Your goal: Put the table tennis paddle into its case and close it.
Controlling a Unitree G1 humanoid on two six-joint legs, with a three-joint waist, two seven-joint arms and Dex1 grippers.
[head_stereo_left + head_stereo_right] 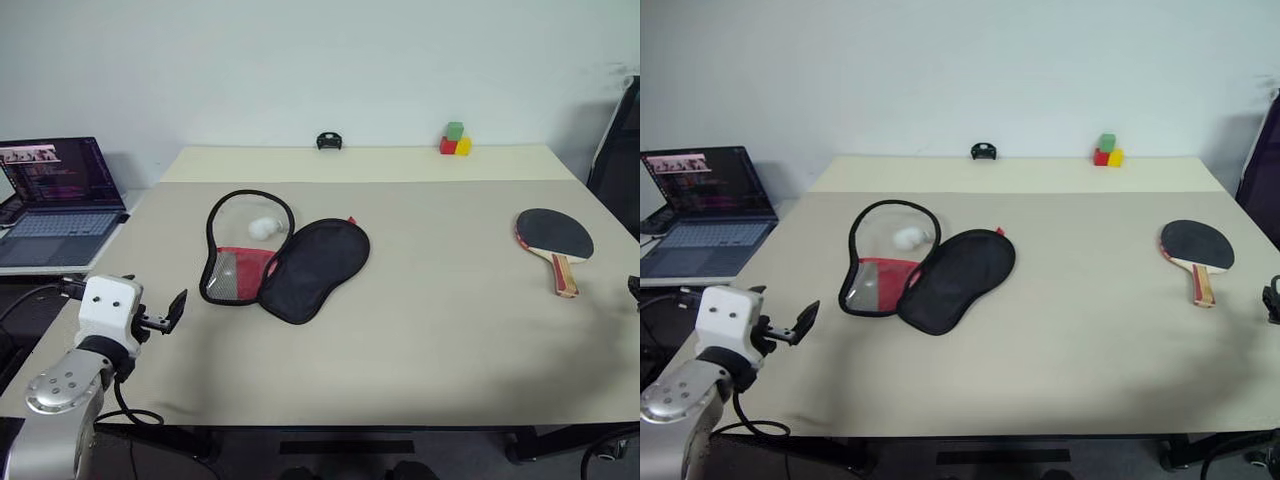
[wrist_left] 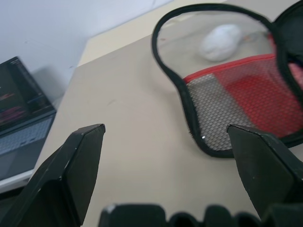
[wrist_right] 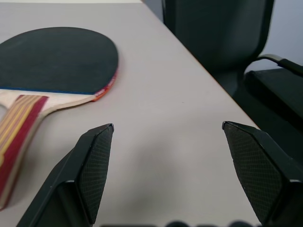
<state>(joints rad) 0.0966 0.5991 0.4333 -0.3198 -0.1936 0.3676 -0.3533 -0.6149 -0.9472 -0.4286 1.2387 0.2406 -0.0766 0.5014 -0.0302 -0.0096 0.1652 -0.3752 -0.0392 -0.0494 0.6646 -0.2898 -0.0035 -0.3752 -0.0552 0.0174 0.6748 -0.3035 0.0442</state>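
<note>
A wide beige counter (image 1: 420, 330) fills the head view. Right of centre, toward the right edge of the frame, lies the flat table tennis paddle (image 1: 553, 237) with its round black rubber face, red rim and striped wooden handle, the handle pointing toward the lower edge. Left of centre lies the soft black fabric case (image 1: 285, 262), unzipped and spread in 2 halves: the left half shows a red mesh pocket, the right half lies black side up. A white fluffy ball (image 1: 264, 228) rests inside the left half's zipper loop.

The left end effector (image 1: 170, 313) hovers at the lower left of the frame, its 2 black fingers spread wide and holding nothing (its wrist view looks at the mesh pocket and ball). The right end effector (image 3: 165, 161) also stands open and empty, just beside the paddle's handle.

At the counter's far edge sit 3 small coloured blocks (image 1: 455, 140) and a small black object (image 1: 329, 141). An open laptop (image 1: 55, 200) stands at the left edge.
</note>
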